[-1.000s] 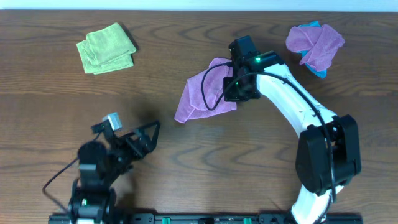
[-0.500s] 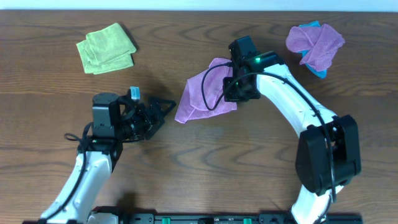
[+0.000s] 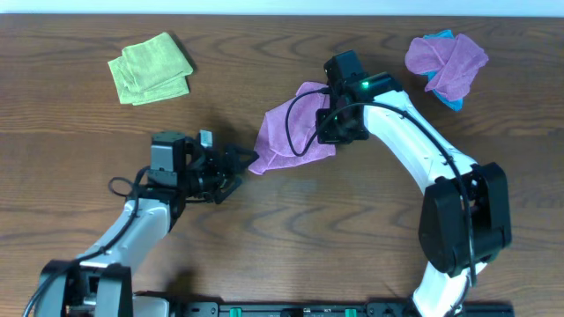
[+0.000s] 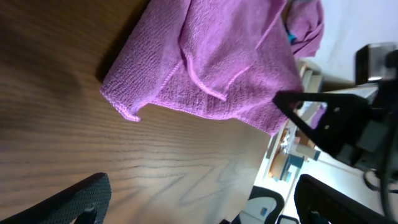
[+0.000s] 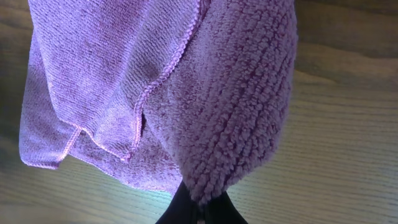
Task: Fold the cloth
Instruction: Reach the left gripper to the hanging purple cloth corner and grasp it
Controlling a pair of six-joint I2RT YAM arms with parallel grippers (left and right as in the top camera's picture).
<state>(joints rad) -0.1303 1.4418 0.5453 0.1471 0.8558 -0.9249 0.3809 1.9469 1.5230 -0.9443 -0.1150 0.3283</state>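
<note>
**Entry: purple cloth, partly gathered, on wooden table**

Principal item. One purple cloth (image 3: 286, 132) was recorded lying crumpled on the wooden table (image 3: 352, 229), with one layer turned over another. A stitched hem was seen running across it in the right wrist view. Its lower left corner was seen flat on the wood in the left wrist view.

Right gripper (image 5: 198, 210). It was found at the cloth's right edge. The two fingers were seen pressed together, with a thin fold of the purple cloth pinched between them. That fold was drawn up from the table, and the rest of the fabric was draped away from it.

Left gripper (image 3: 242, 167). It was found just beside the cloth's lower left corner and was pointed towards it. Its fingers (image 4: 84, 198) were seen spread wide apart at the bottom corners of the left wrist view. Nothing was held between them, and only bare wood was seen in the gap. Contact with the cloth could not be made out.

Other items. One green cloth (image 3: 150, 68), folded, was noted well to the left of the purple cloth and farther back. One heap of purple and blue cloths (image 3: 445, 57) was noted to the purple cloth's right, also farther back.
</note>
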